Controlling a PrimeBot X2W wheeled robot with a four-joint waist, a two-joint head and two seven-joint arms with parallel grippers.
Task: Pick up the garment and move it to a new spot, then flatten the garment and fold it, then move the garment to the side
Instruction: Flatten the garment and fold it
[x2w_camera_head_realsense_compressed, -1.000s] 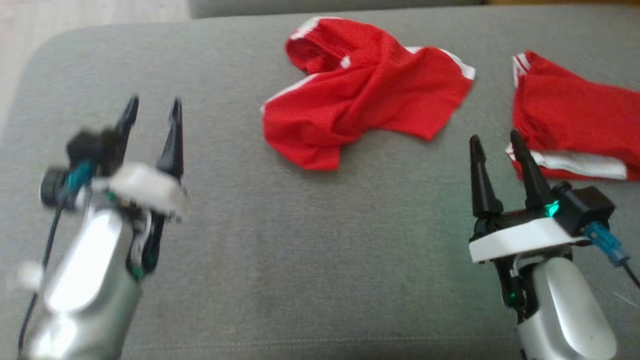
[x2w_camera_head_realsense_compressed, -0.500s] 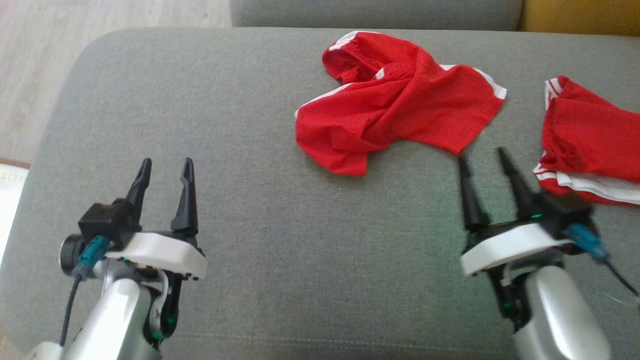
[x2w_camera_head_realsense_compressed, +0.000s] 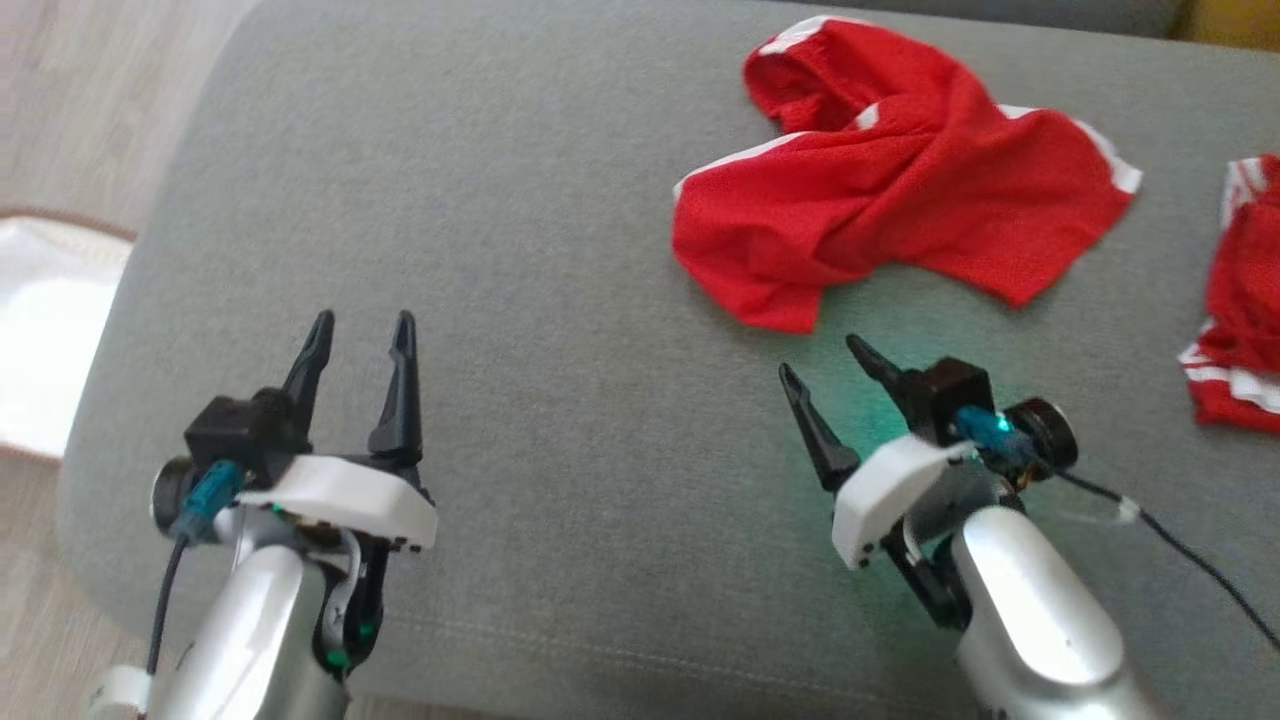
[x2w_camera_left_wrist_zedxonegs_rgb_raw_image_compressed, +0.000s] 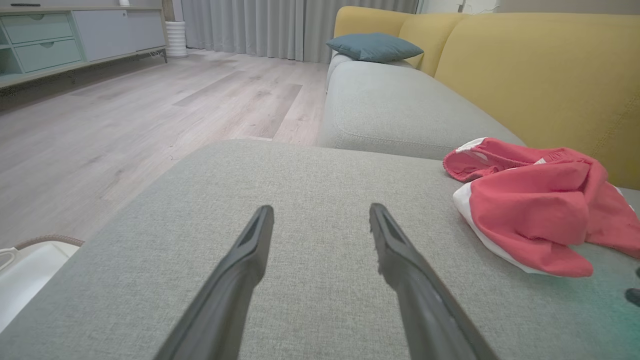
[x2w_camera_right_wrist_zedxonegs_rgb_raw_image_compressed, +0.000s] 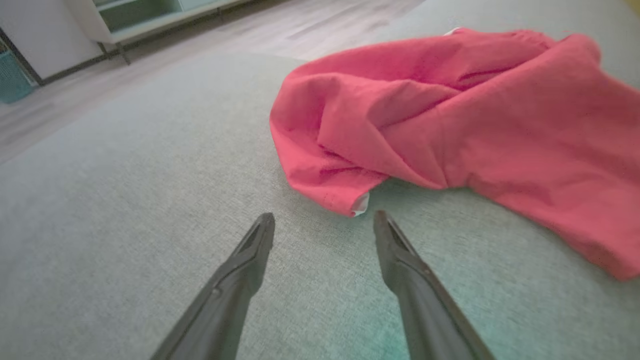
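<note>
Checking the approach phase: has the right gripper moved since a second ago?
Yes. Judged against the crumpled red garment, the right gripper has swung left, from beside its right corner to just before its near lobe.

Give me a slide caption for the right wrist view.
Open right claw poised just short of crumpled red garment on grey sofa cushion.

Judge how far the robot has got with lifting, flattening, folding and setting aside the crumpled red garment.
Done: nothing visible; the red garment lies crumpled on the grey cushion. In hand: the right gripper, open, points at its near edge without touching; the left gripper hovers open over bare cushion. Left: the pick-up, move, flattening, fold and setting aside.
</note>
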